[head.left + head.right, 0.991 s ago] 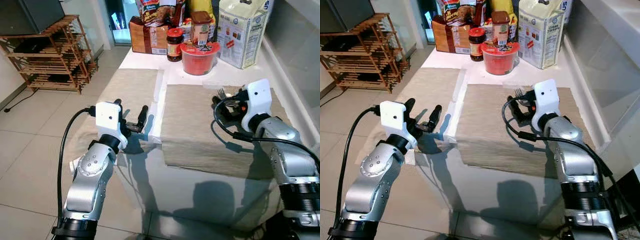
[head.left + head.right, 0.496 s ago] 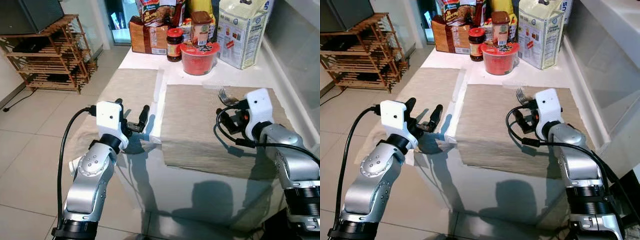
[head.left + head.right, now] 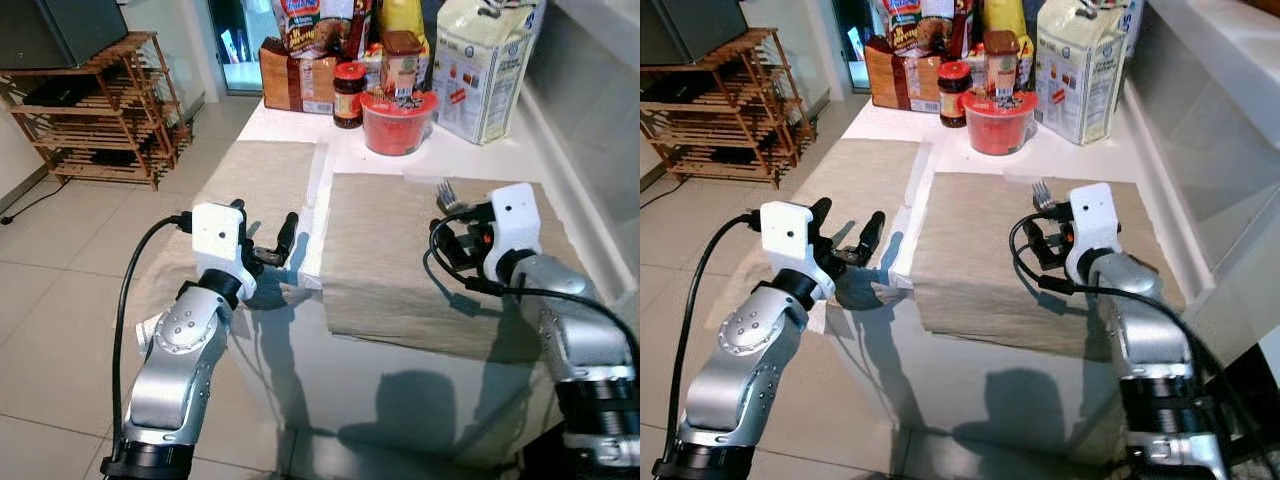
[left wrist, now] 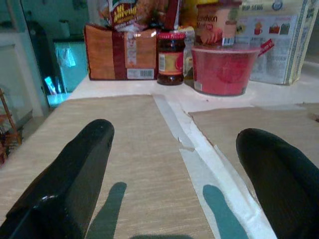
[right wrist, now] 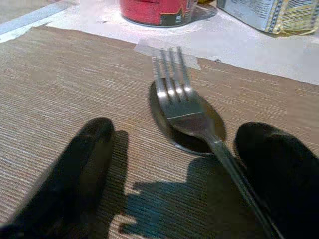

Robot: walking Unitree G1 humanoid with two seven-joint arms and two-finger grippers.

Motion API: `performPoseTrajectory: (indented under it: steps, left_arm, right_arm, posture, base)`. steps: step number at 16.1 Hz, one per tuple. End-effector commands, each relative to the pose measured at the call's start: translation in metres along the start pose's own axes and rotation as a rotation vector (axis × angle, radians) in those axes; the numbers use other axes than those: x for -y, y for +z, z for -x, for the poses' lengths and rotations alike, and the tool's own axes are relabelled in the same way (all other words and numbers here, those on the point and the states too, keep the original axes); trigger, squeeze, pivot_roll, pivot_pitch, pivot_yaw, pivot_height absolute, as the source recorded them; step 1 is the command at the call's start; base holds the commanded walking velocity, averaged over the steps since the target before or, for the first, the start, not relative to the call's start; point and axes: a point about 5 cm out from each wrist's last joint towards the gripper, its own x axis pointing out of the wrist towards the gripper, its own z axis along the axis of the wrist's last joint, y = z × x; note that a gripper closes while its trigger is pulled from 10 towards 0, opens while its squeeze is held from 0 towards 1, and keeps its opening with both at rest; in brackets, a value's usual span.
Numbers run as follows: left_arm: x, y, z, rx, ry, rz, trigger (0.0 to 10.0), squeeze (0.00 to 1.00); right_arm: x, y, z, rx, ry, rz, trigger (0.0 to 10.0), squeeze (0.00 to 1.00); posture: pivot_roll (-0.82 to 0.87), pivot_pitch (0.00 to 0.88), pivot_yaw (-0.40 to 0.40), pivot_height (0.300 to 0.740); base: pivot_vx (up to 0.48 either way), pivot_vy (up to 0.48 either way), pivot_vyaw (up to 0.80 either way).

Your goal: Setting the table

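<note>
The right gripper (image 3: 452, 232) hovers low over the right placemat (image 3: 390, 250) with its two black fingers (image 5: 92, 159) spread wide on either side of a fork (image 5: 182, 107) that lies stacked on a spoon (image 5: 192, 133), both resting on the mat near its far edge; nothing is clamped between the fingers. The left gripper (image 3: 268, 240) hangs above the near edge of the left placemat (image 3: 262, 172), fingers parted and holding nothing. The main risk is that a closing grasp catches only the fork and drags it off the spoon, or pinches both thin handles at once so one slips free and clatters; flat cutlery on woven cloth gives the fingertips little to get under, and a push downward could rucks the mat toward the table edge, where its front already droops over. A sweep forward could also knock the red tub (image 3: 397, 122) or the jar (image 3: 349, 92) standing just behind the mats. The fork's handle runs out of the wrist picture under the far finger, so its full length is cut off; the spoon is mostly covered by the fork, with just its bowl showing. From the head cameras the cutlery is largely masked by the wrist housing and cable, leaving just the tines visible
</note>
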Motion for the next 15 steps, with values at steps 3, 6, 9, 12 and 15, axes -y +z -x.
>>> performPoseTrajectory:
  steps: [3, 6, 9, 12, 15]
  left_arm:
    - [-0.004, 0.003, 0.000, -0.001, 0.014, -0.015, 10.0, 0.00]
    - [-0.004, 0.003, 0.000, -0.005, 0.014, -0.022, 10.0, 0.00]
    - [-0.005, 0.003, -0.001, -0.005, 0.023, -0.026, 10.0, 0.00]
    - [-0.005, 0.002, -0.001, -0.006, 0.027, -0.029, 10.0, 0.00]
    - [-0.004, 0.001, 0.000, -0.011, 0.032, -0.029, 10.0, 0.00]
  right_arm:
    - [-0.016, -0.039, -0.001, -0.144, 0.015, -0.079, 0.0, 0.00]
    - [-0.021, -0.040, -0.003, -0.133, 0.011, -0.085, 0.0, 0.00]
    - [-0.024, -0.037, -0.008, -0.094, -0.011, -0.074, 0.0, 0.00]
    - [-0.025, -0.030, -0.009, -0.024, -0.029, 0.000, 0.0, 0.00]
    - [-0.024, -0.019, -0.011, 0.069, -0.059, 0.017, 0.0, 0.00]
  posture:
    - [-0.13, 0.000, 0.086, 0.740]
    - [-0.13, 0.000, 0.086, 0.740]
    - [-0.13, 0.000, 0.086, 0.740]
    - [-0.13, 0.000, 0.086, 0.740]
    - [-0.13, 0.000, 0.082, 0.740]
  base:
    - [0.000, 0.000, 0.00]
    - [0.000, 0.000, 0.00]
    - [0.000, 0.000, 0.00]
    - [0.000, 0.000, 0.00]
    - [0.000, 0.000, 0.00]
